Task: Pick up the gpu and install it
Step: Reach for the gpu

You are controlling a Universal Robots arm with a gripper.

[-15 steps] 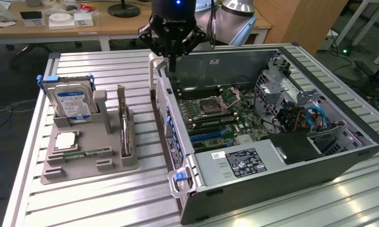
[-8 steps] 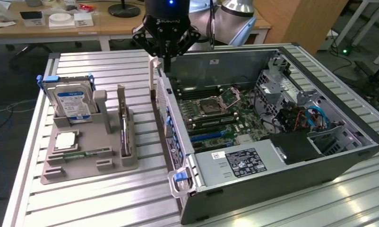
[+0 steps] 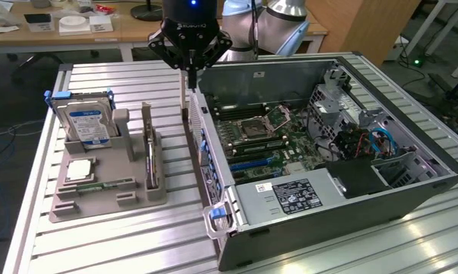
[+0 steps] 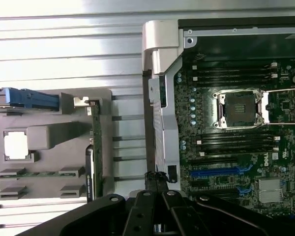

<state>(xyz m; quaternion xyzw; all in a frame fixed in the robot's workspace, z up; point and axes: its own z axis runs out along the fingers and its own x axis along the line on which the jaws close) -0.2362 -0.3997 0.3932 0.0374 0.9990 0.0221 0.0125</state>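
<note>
Ribbed silver aluminium tabletop (image 3: 137,245); grey plastic tray (image 3: 84,208); blue-and-white label on silver hard drive (image 3: 88,124); thin dark green-black gpu card (image 3: 148,160).

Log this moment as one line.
gpu: upright in grey holder | hand: above gap between holder and open computer case | install: not done

A ribbed metal table (image 3: 122,240) stood on a dark floor (image 3: 8,114). Behind it were a wooden desk (image 3: 16,35) and a wooden cabinet (image 3: 366,23).
</note>
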